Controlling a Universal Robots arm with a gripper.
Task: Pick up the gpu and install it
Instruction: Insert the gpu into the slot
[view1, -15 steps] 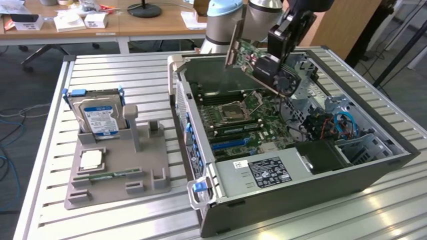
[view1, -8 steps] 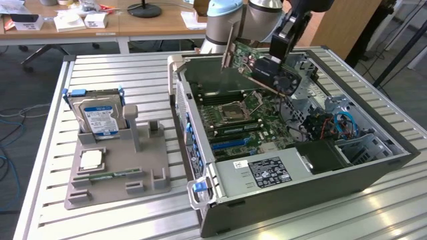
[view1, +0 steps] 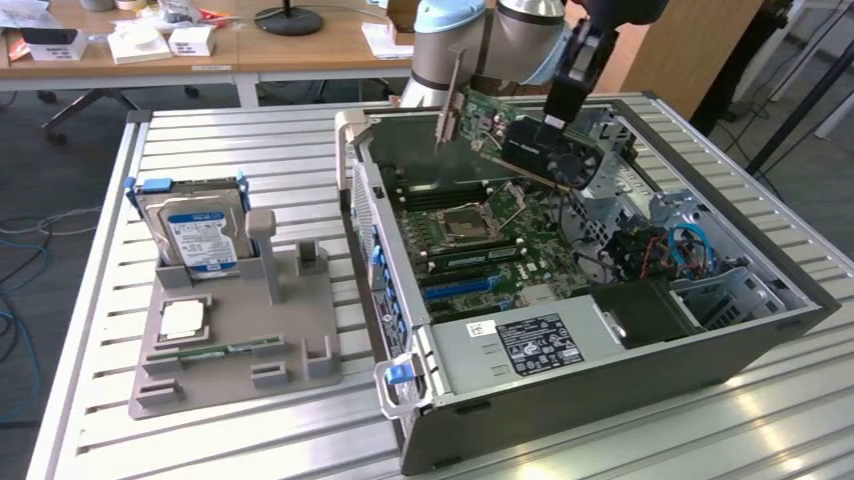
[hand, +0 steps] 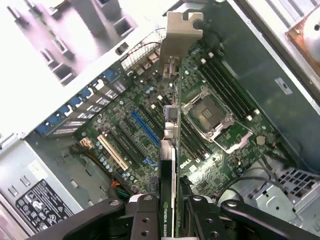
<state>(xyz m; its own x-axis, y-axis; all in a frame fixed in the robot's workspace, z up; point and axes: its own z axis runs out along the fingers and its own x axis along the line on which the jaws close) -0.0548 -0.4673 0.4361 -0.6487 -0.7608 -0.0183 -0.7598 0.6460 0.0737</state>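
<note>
Black plastic and green circuit board make up the graphics card, which hangs tilted in the air above the open computer case. Its thin silvery bracket is at the end toward the exterior view's left. The gripper pinches the card from above, one finger pressed against each flat face. In the wrist view the card runs edge-on between the two black fingers, with the bracket at the far end. Beneath it lies the motherboard with its long slots, apart from the card. The card looks light and stiff but fragile. Its flat faces near the cooler seem the safest place to hold it, away from the bottom contact edge and the bendable bracket. On the table beside the case, a grey tray holds a hard drive.
</note>
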